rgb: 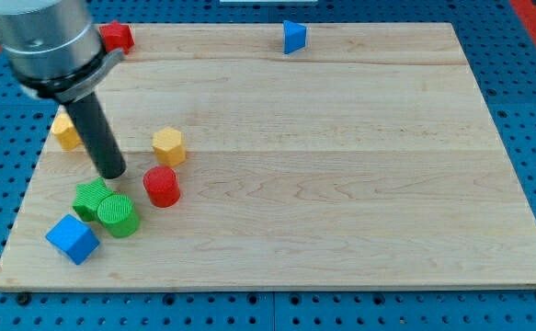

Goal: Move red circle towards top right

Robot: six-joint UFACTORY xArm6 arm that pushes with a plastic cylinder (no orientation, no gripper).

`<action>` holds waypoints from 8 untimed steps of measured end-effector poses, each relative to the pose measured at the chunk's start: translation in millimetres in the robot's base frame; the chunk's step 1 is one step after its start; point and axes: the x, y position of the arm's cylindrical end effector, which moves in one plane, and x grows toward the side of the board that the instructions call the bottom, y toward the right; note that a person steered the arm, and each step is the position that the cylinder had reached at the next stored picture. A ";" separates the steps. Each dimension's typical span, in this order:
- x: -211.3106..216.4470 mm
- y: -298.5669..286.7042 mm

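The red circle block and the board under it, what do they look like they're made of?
The red cylinder-shaped circle block looks like painted wood or plastic: even, matt colour, no grain showing, so I cannot tell which. The pale wooden board looks like unpainted wood: light tan, with long grain lines and plank seams.

Bright, even light with soft, short shadows beside the blocks; the arm's metal housing (47,41) looks slightly blurred.

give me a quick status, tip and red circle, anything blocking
My tip down on the board, just left of the red circle, not clearly touching. Yellow hexagon close above the circle, beside the top-right line. Green blocks below my tip.
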 end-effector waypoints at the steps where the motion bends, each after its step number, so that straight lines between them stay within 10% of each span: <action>1: 18.4 41.0; 4: 21.1 235.4; 6: 77.7 254.1; 8: 27.6 309.6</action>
